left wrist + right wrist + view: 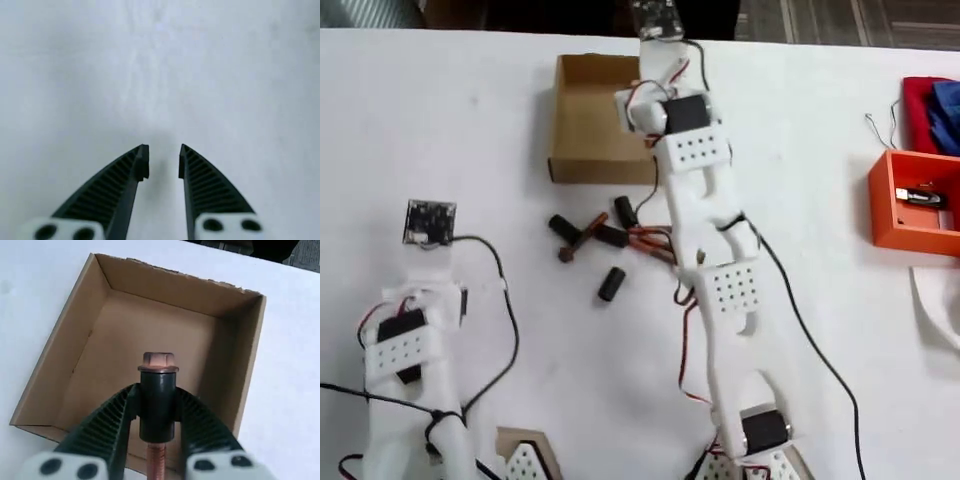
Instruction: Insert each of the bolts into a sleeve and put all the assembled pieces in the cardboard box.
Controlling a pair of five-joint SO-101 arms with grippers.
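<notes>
My right gripper [157,401] is shut on a black sleeve [157,407] with a copper bolt [158,361] through it, hex head up. It hangs over the open cardboard box [70,340], whose floor is bare. In the high view the right arm [695,150] stretches up the table to the box [582,150] at its right side. Several loose black sleeves [611,284] and copper bolts [582,240] lie just in front of the box. My left gripper [163,161] is open over bare white table, nothing between its fingers. The left arm [405,345] sits at the front left.
An orange tray [892,215] with a small black item stands at the right edge, with red and blue cloth [932,108] behind it. Cables run from both arms across the white table [470,120]. The right arm's links lie just right of the loose parts.
</notes>
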